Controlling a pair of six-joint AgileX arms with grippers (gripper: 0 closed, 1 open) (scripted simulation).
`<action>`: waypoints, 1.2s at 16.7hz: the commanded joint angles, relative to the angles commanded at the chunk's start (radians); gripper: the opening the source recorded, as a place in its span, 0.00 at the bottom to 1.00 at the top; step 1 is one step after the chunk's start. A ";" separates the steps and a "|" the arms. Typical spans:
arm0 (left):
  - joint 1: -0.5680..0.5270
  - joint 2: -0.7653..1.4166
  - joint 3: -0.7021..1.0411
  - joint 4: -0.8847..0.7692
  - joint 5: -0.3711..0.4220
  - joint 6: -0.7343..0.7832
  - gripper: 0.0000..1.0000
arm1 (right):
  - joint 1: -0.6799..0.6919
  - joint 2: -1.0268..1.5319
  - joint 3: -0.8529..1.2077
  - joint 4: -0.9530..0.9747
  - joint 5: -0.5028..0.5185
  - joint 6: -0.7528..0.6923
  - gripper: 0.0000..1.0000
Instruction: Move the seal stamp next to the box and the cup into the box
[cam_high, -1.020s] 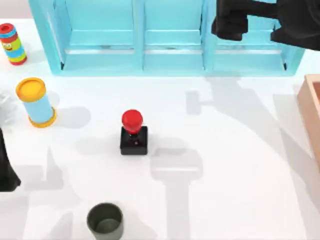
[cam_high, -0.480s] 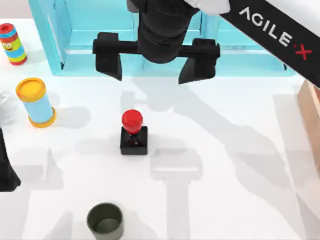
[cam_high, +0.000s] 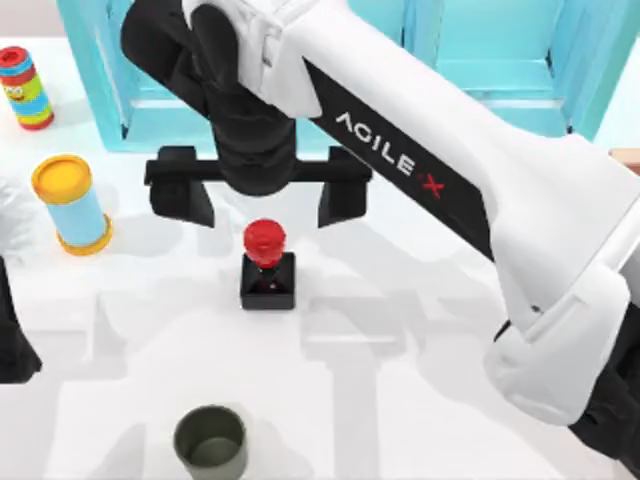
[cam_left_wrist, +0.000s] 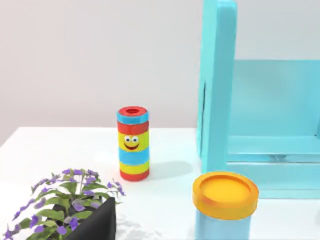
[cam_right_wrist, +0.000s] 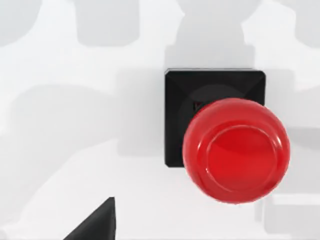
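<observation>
The seal stamp (cam_high: 268, 266), a black cube with a glossy red knob, stands upright near the table's middle. My right gripper (cam_high: 262, 203) hangs open just behind and above it, its two black fingers spread wide to either side of the knob. The right wrist view looks straight down on the red knob (cam_right_wrist: 235, 150) and black base (cam_right_wrist: 180, 115), with one fingertip (cam_right_wrist: 95, 222) at the edge. The dark olive cup (cam_high: 211, 442) stands upright at the front, left of centre. A sliver of the tan box (cam_high: 628, 157) peeks out at the right edge behind my right arm. My left arm (cam_high: 10, 340) is parked at the left edge.
A turquoise shelf unit (cam_high: 110, 90) spans the back. A light-blue cylinder with a yellow lid (cam_high: 70, 205) and a striped cylinder (cam_high: 25, 88) stand at the left. A purple-flowered plant (cam_left_wrist: 65, 200) sits in a dark pot near my left arm.
My right arm has swept from the back right to the left and forward. Its open gripper now hangs over the stamp. Stamp and cup have not moved.
</observation>
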 joint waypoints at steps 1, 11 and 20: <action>0.000 0.000 0.000 0.000 0.000 0.000 1.00 | 0.002 0.017 0.018 -0.007 0.003 0.003 1.00; 0.000 0.000 0.000 0.000 0.000 0.000 1.00 | -0.003 0.090 0.101 -0.025 0.005 0.001 1.00; 0.000 0.000 0.000 0.000 0.000 0.000 1.00 | -0.020 0.414 0.525 -0.116 0.008 -0.017 1.00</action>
